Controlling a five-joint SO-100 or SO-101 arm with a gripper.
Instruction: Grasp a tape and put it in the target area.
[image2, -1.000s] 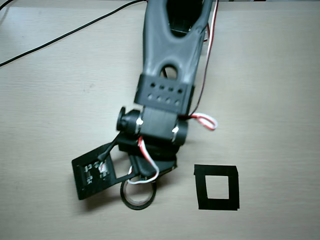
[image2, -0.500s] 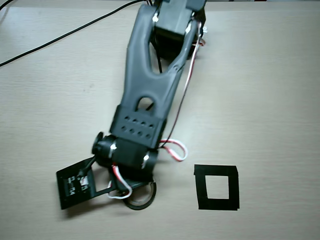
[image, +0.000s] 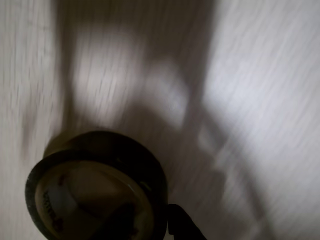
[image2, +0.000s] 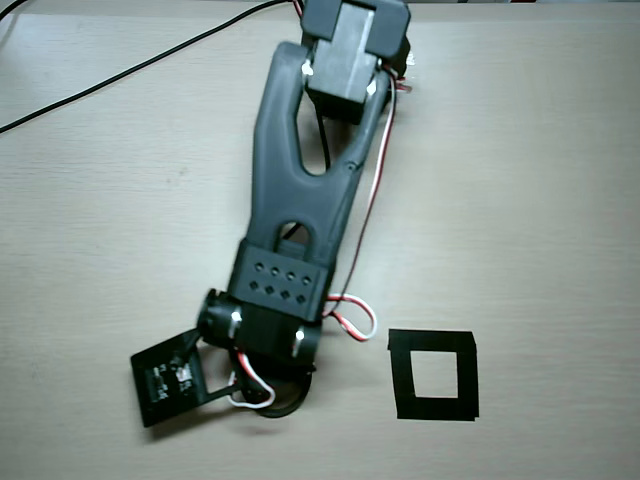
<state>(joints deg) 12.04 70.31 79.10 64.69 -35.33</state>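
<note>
In the wrist view the tape (image: 95, 185) fills the lower left, a dark-rimmed ring with a pale inner core. It stays fairly sharp while the table behind it is smeared. My gripper (image: 152, 225) is shut on its rim, with one dark finger inside the ring and the other finger (image: 182, 225) outside. In the overhead view the gripper (image2: 275, 398) is mostly hidden under the arm. Only a dark arc of the tape (image2: 292, 403) shows below it. The target area (image2: 400, 375), a black square outline with a bare tan centre, lies to the right of the gripper and apart from it.
The dark arm (image2: 300, 170) runs from the base (image2: 355, 45) at the top centre down to the lower left. The black wrist camera board (image2: 165, 385) sticks out left of the gripper. A black cable (image2: 120, 75) crosses the top left of the tan table.
</note>
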